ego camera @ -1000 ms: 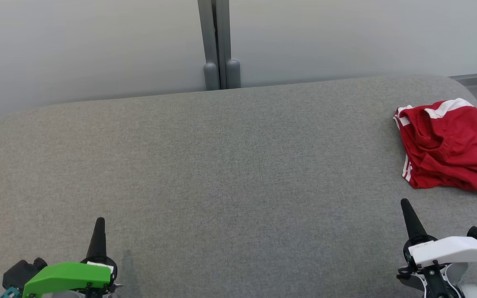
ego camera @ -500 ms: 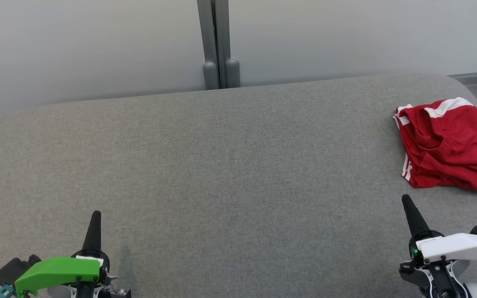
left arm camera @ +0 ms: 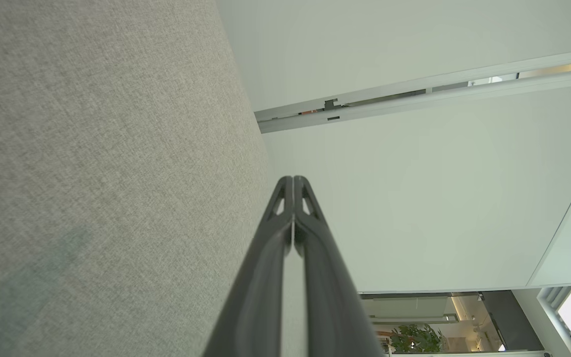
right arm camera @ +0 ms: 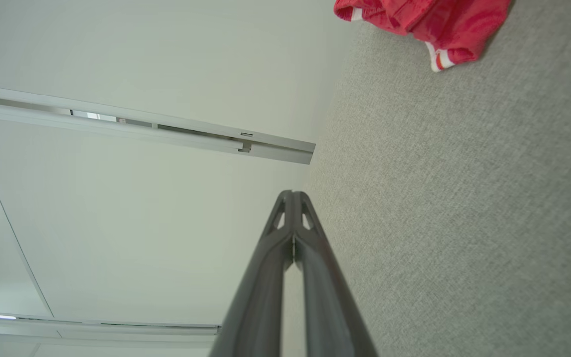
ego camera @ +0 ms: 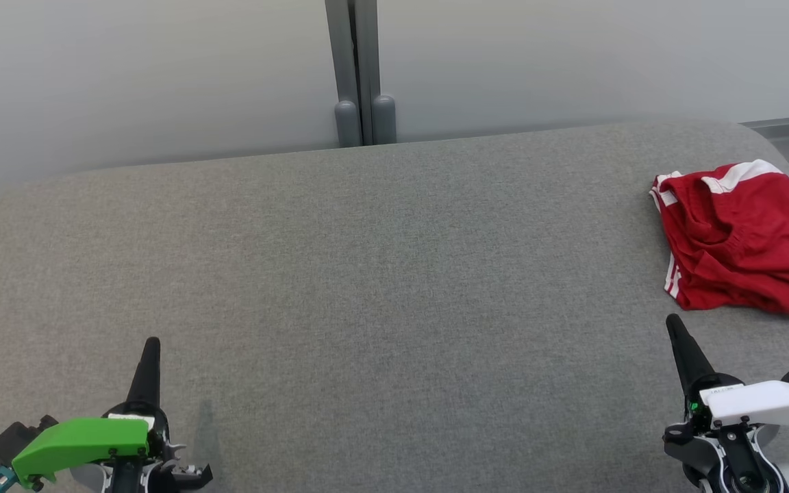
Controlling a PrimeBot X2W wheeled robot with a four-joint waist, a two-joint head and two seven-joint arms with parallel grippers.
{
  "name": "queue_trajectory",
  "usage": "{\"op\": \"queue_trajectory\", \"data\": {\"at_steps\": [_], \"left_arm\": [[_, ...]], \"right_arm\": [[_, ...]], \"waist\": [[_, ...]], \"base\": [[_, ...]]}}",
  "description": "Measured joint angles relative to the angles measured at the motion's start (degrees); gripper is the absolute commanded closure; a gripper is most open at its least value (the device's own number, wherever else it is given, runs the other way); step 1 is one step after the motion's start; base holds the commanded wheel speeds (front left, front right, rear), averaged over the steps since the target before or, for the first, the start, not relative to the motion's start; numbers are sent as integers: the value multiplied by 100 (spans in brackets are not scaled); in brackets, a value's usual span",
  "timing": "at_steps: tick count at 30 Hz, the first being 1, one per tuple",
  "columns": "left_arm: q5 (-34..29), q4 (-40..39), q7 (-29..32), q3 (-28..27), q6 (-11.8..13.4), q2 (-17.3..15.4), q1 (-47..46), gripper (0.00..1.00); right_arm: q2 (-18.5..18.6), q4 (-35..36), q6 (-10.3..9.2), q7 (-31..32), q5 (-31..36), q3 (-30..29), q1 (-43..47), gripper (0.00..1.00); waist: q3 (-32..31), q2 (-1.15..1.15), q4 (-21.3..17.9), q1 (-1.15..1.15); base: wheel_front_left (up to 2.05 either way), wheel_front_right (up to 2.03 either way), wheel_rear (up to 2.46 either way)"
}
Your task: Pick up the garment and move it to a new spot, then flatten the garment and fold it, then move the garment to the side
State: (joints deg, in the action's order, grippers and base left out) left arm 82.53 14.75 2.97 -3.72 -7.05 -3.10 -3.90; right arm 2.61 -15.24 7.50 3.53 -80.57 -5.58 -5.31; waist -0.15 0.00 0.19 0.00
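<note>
Both edge forward, left gripper [ego camera: 152, 342] and right gripper [ego camera: 673, 320] pressed together, empty, garment [ego camera: 744, 239] lying untouched ahead.

Grey woven fabric surface [ego camera: 394, 274] spanned the foreground, far corners rounded. Pale wall panels [ego camera: 127, 68] stood behind it, joined by a grey vertical post [ego camera: 357, 68]. Green plant [left arm camera: 414, 339] visible beyond, left wrist view.

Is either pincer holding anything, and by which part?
Nothing is held. Both the left pincer and right pincer are shut empty; the red garment lies untouched.
</note>
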Motion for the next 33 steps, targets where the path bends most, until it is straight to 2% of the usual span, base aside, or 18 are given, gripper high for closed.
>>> {"op": "queue_trajectory", "data": {"at_steps": [27, 33], "left_arm": [[958, -62, 301, -212, -26, 1, -165, 100], [1020, -71, 310, -230, -27, 1, -199, 100]], "right_arm": [[9, 104, -1, 277, -1101, -87, -60, 100], [10, 112, -1, 303, -1174, -93, -64, 100]], "waist": [[31, 0, -18, 0], [33, 0, -19, 0]], "base": [[0, 0, 0], [0, 0, 0]]}}
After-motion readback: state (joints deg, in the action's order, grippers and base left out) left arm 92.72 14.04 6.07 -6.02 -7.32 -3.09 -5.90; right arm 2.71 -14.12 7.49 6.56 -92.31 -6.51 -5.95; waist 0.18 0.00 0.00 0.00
